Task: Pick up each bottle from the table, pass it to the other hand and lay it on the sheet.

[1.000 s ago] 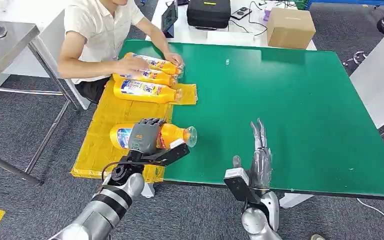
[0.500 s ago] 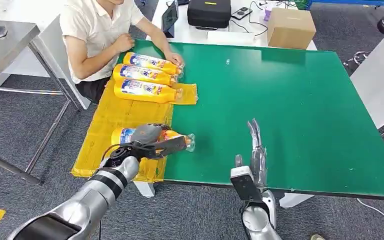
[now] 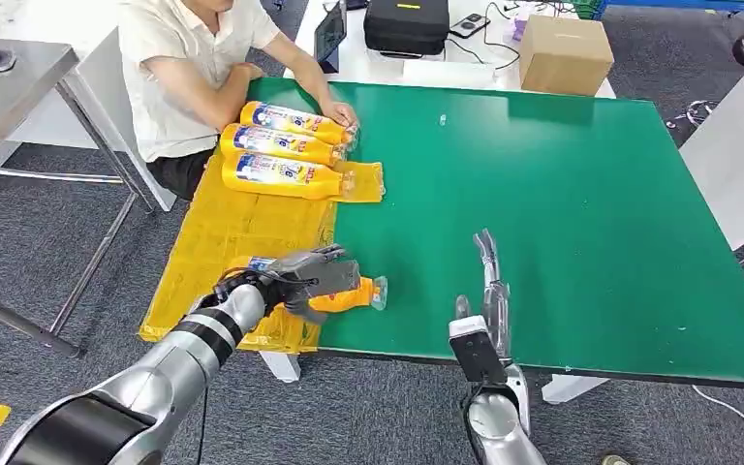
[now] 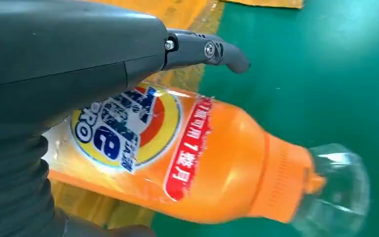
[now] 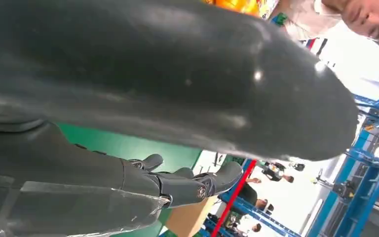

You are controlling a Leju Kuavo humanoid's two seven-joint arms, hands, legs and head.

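**A:** Under the left hand's fingers, at the near edge of the green tabletop, lies the orange plastic bottle with the blue-and-yellow label. The fingers spread off its body and let it go. The left wrist view shows the thick thumb clear of the label and the clear cap pointing out over the green surface.

**B:** Is it on the sheet?

**A:** Partly, by the look of it. The bottle lies on its side across the right border of the crinkled yellow plastic sheet, body over the yellow, neck and cap over the green. Whether it rests fully on the surface or is slightly raised cannot be told.

**B:** And the right hand?

**A:** It holds nothing; its fingers are straight and close together, pointing away over the tabletop, well apart from the bottle.

**B:** So how far along is the task?

**A:** Three matching orange bottles lie side by side at the far end of the sheet, where a seated person in a white shirt rests a hand on the farthest one. Judging from that, three are done and this fourth is at the laying-down step; moving the hand away seems to be what remains. No other bottle stands waiting on the green.
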